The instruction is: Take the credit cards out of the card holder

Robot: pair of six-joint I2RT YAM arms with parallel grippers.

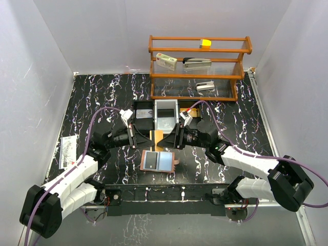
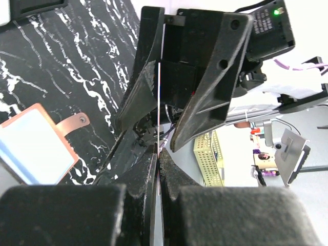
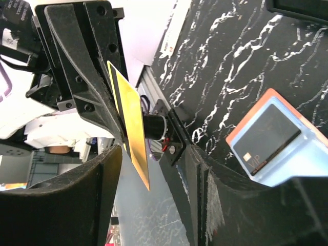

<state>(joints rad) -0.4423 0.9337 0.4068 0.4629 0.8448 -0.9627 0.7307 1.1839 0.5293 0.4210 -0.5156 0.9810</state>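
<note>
The card holder (image 1: pixel 165 161) lies open on the black marbled table, salmon outside and pale blue inside, with a dark card (image 1: pixel 151 160) still in its left pocket. The same holder (image 3: pixel 307 154) and dark card (image 3: pixel 266 138) show at the right of the right wrist view, and the holder (image 2: pixel 36 143) at the left of the left wrist view. Just behind it, my left gripper (image 1: pixel 146 137) is shut on a gold credit card (image 3: pixel 130 123), held above the table. My right gripper (image 3: pixel 154 164) stands open with one finger on each side of that card's free end, touching neither face.
A black tray (image 1: pixel 143 117) and a white tray (image 1: pixel 166 114) sit side by side behind the grippers. A wooden shelf rack (image 1: pixel 197 66) with a stapler, small boxes and a yellow block stands at the back. A flat packet (image 1: pixel 68 151) lies by the left wall.
</note>
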